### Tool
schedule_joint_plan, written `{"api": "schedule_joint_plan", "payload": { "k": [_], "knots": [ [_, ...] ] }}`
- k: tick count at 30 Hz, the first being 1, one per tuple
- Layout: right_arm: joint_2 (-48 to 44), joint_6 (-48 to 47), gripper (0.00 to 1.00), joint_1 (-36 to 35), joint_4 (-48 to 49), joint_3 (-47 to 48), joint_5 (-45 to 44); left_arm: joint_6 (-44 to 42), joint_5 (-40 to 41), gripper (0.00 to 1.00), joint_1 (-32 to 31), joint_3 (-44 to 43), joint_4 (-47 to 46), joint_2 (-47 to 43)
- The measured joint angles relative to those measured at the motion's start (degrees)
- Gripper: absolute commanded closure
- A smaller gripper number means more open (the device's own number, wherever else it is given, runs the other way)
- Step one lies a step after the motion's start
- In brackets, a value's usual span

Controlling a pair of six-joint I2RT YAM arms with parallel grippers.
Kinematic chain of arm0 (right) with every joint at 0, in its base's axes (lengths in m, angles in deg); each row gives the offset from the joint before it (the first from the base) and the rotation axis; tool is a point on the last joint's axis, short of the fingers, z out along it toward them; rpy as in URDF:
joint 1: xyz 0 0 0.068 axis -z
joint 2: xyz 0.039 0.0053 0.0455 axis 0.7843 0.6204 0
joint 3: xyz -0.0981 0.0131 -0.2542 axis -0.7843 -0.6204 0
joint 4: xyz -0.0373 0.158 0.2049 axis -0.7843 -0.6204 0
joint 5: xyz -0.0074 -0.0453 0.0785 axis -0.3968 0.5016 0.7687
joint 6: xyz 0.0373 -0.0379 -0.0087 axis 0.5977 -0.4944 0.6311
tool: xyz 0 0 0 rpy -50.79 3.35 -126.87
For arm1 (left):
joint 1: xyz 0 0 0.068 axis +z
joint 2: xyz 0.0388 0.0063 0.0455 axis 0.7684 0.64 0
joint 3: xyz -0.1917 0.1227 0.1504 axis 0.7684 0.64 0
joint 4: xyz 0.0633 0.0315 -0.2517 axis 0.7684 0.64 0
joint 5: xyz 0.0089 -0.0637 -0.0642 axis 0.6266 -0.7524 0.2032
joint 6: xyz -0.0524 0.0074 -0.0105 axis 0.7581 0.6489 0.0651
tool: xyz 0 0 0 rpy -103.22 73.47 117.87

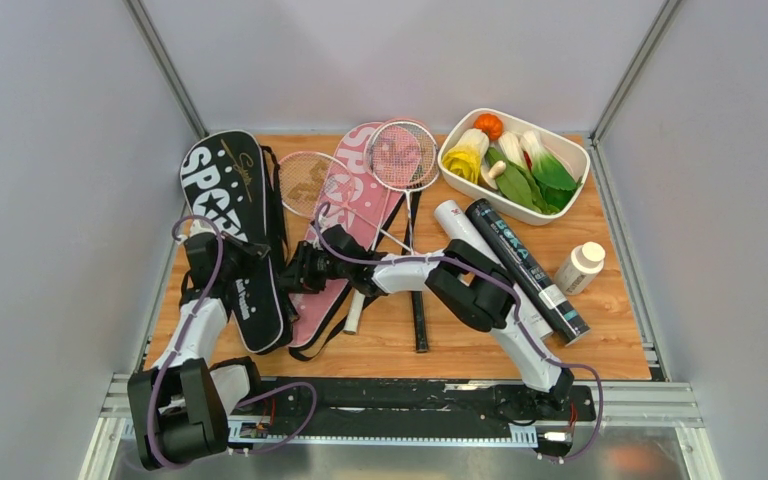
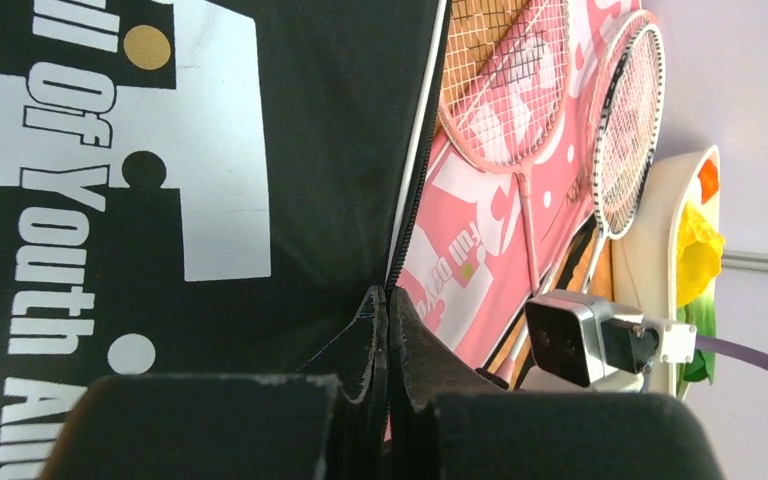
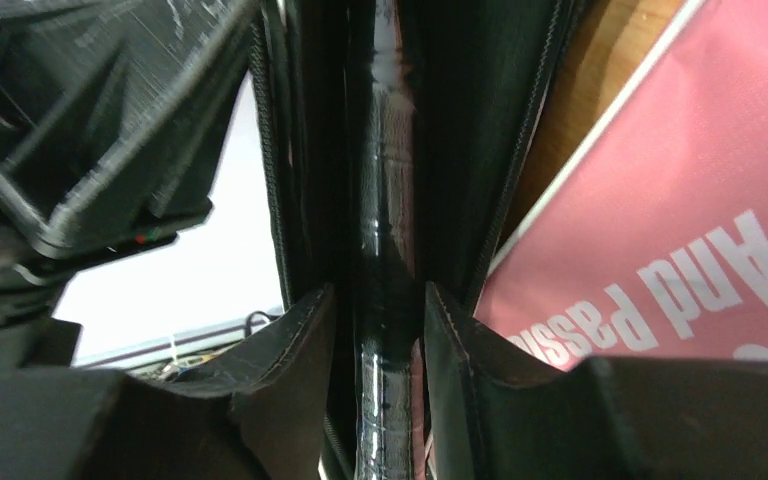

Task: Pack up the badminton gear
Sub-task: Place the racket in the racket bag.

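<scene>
Wood-grain table | left pincer clamped on black fabric cover edge | right pincer open around glossy black handle

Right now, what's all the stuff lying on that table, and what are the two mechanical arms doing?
black racket cover: one, black with white lettering, left side of the table.
pink racket cover: one, pink with white lettering, beside the black one.
rackets: two pale heads show on the pink cover; a black shaft and a white grip lie near the front.
shuttlecock tubes: two, one white and one black, lying side by side, right of centre.
white dish: one, toy vegetables inside, far right corner.
small bottle: one, white, upright by the tubes.
wooden table: brown.
left gripper: shut, pinching the black cover's edge.
right gripper: open around a glossy black handle.
</scene>
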Motion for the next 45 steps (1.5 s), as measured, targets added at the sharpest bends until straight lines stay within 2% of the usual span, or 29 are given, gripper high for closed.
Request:
{"api": "schedule_joint_plan", "payload": {
  "k": [3, 10, 14, 17, 26, 31, 39, 45],
  "knots": [
    [0.68, 1.97, 0.56, -0.11, -0.98, 2.19, -0.68, 0.42, -0.46, 1.00, 0.00, 0.98, -1.40, 0.42],
    [1.03, -0.59, 0.56, -0.61, -5.03, 4.46, -2.93, -0.35, 0.13, 1.00, 0.07, 1.27, -1.31, 1.92],
    [1.03, -1.95, 0.47, -0.66, -5.16, 3.82, -2.95, -1.29, 0.33, 1.00, 0.07, 1.27, -0.63, 1.92],
    [0.87, -6.16, 0.44, -0.42, -6.12, 3.43, -2.84, -2.49, 0.85, 1.00, 0.07, 1.11, 0.57, 1.90],
    [-0.98, -14.53, 0.56, 3.93, -8.81, 2.58, -1.25, -4.66, 2.75, 1.00, 0.04, 1.07, 2.93, 1.73],
    [2.47, -16.98, 0.59, 5.51, -10.03, 10.23, -1.25, -4.68, 2.80, 1.00, 0.04, 1.07, 3.04, 1.84],
    [10.80, -17.92, 0.48, 4.46, -13.77, 21.99, -5.29, -4.44, 2.84, 1.00, 0.04, 1.07, 3.06, 1.68],
    [14.25, -18.62, 0.49, 3.45, -16.15, 26.53, -9.53, -4.04, 2.78, 1.00, 0.04, 1.07, 3.06, 1.55]
  ]
}}
